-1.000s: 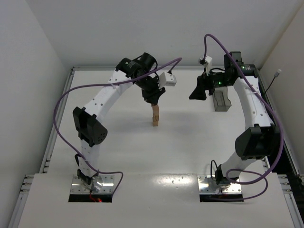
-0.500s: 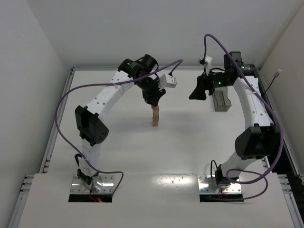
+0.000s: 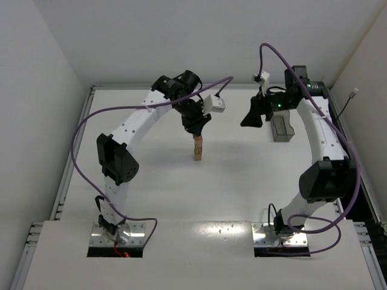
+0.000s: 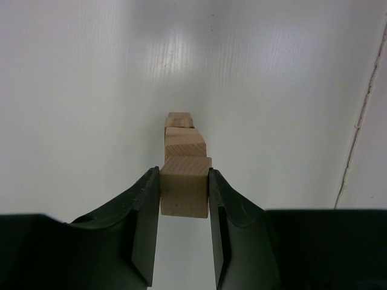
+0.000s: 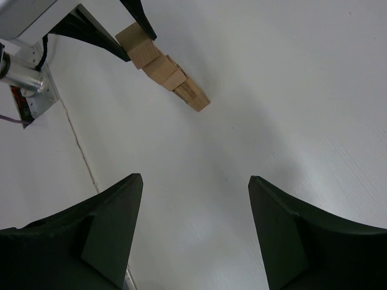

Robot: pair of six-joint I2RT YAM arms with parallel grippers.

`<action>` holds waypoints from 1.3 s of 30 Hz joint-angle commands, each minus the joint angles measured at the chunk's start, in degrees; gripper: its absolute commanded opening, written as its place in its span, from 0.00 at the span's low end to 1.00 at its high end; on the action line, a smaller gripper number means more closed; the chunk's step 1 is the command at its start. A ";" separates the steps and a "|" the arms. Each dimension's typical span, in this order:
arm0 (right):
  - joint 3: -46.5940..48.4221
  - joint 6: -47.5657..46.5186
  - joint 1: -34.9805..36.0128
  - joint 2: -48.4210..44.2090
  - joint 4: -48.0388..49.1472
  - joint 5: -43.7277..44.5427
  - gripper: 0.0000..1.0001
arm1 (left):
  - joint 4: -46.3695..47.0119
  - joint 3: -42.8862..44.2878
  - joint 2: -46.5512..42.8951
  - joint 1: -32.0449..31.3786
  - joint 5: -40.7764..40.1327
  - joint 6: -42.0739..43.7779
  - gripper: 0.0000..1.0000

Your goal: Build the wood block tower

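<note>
The tower (image 3: 198,149) is a narrow column of light-brown wood blocks in the middle of the table. My left gripper (image 3: 196,131) hangs straight above it, shut on the top wood block (image 4: 185,186), which sits on the column; the lower blocks (image 4: 184,142) show beneath it. In the right wrist view the tower (image 5: 176,78) is at the upper left, its top block (image 5: 134,38) between the left fingers. My right gripper (image 3: 248,119) is open and empty, raised to the right of the tower, and it also shows in its own wrist view (image 5: 196,181).
A dark grey translucent plastic box (image 3: 282,128) stands at the back right, under the right arm's wrist. The table's raised edges run along the left, back and right. Purple cables loop above both arms.
The left arm's elbow and wrist have shifted slightly right. The gripper stays over the tower with the top block in it. The right arm has not moved.
</note>
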 commanded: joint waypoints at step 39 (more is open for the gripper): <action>1.05 0.06 -0.14 1.85 1.71 -0.79 0.68 | 2.26 0.68 1.62 -0.89 0.95 -1.47 0.52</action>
